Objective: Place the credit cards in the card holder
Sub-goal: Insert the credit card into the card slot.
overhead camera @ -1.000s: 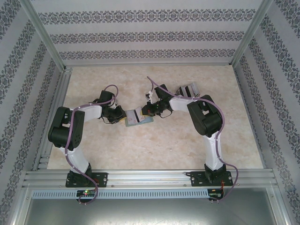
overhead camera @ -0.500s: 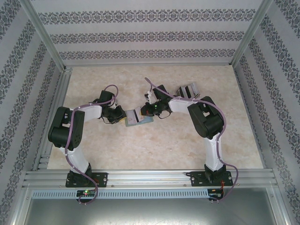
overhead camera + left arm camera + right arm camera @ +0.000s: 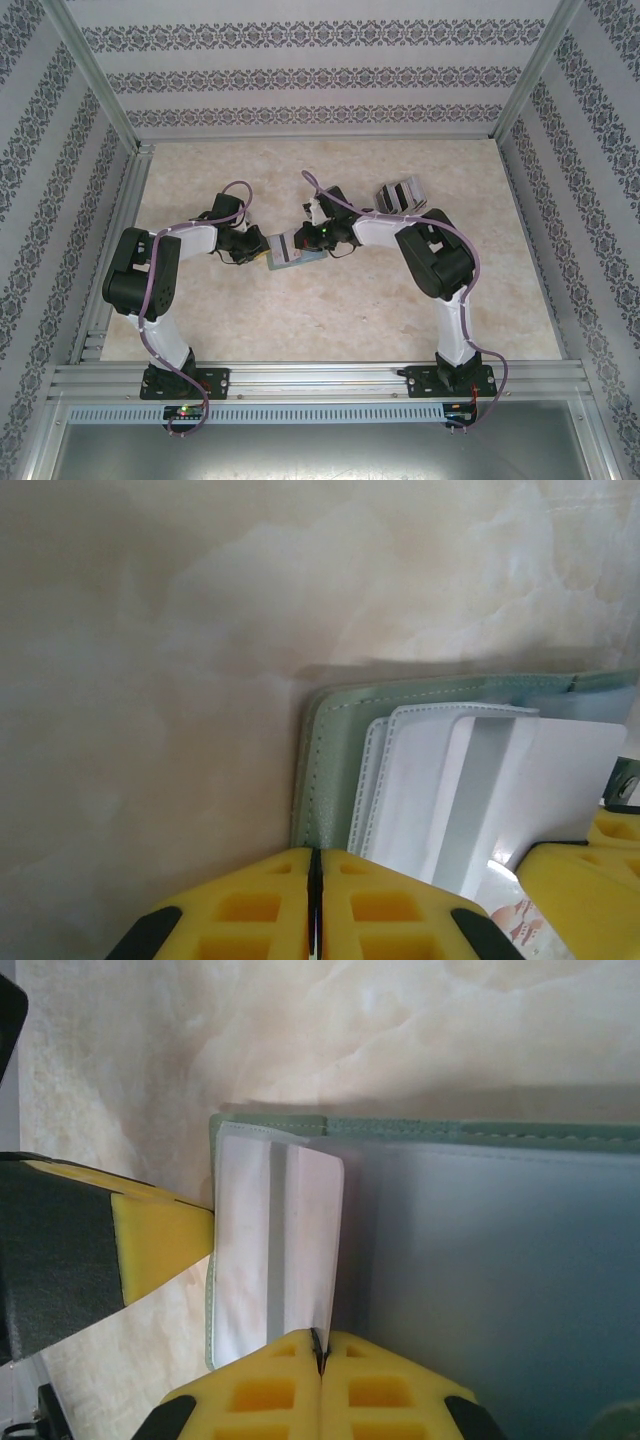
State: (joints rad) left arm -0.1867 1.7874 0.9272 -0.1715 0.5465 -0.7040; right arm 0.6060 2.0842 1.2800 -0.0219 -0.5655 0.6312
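Two grippers: the left gripper (image 3: 264, 250) and the right gripper (image 3: 306, 238) sat close together at the middle of the overhead view, one on each side of the card holder (image 3: 291, 254).
Card holder: lay open and flat on the table (image 3: 350, 310), just left of the frame's centre, with a sage-green rim outside and greyish lining inside.
Left gripper's state: its yellow fingers (image 3: 250, 910) were pressed together at the bottom edge of the left wrist view, with only a hairline between them. The holder's green edge ran down into that seam, pinched there.
Holder from the left wrist: it reached up from the fingertips toward the centre and right of the frame, with stitched pale pockets fanned just right of the green rim.
Right gripper's state: its fingers were closed tight at the bottom centre of the right wrist view, nipping the lower corner of a pale leaf (image 3: 280, 1240) that stood up from the holder's left part.
Pale leaf: whether it was a card or a pocket flap could not be told.
Holder from the right wrist: it lay directly above the fingertips, green rim across the upper frame and grey lining over the right half.
Contact: one left finger (image 3: 160, 1235) touched the holder's left edge at mid-left of the right wrist view.
Rack: a grey slotted rack (image 3: 398, 192) stood to the upper right of the holder, well apart from it.
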